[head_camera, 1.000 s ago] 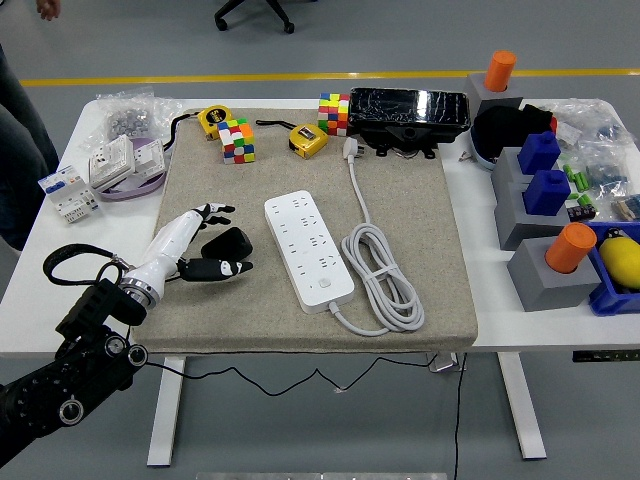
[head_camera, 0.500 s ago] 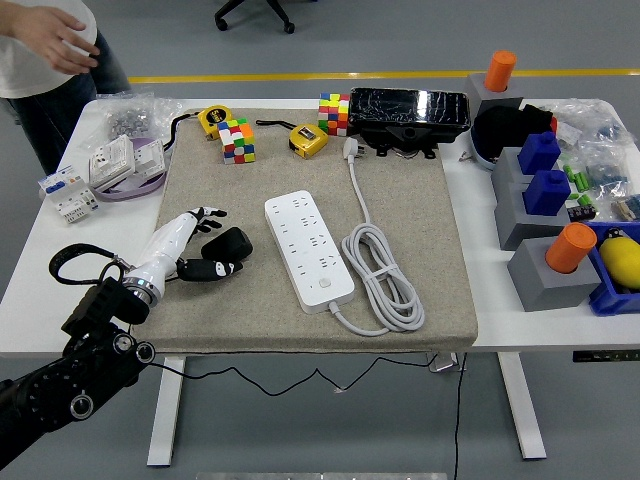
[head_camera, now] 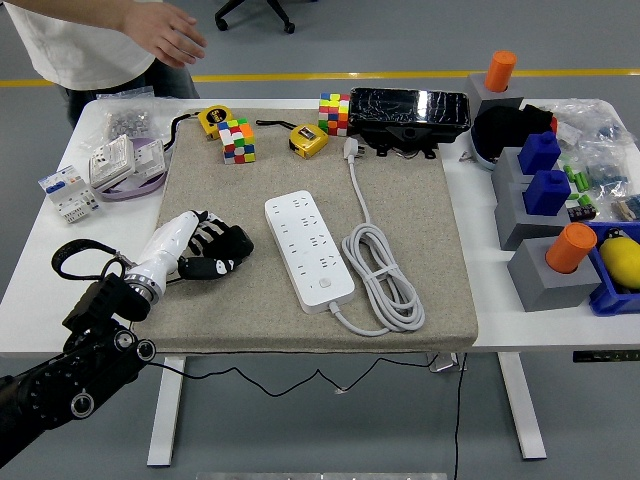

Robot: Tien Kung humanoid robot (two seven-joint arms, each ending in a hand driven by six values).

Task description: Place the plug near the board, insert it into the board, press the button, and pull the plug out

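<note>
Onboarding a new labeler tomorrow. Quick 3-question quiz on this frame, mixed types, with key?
1. True or false: the left hand has closed its fingers over the black plug on the mat.
2. Multiple choice: where does the white power strip lie relative to the coiled white cable?
A. to the picture's right of it
B. on top of it
C. to the picture's left of it
3. Fill in: the person's hand is at the picture's top ____, above the table's far edge.

Key: 1 true; 2 C; 3 left.
</note>
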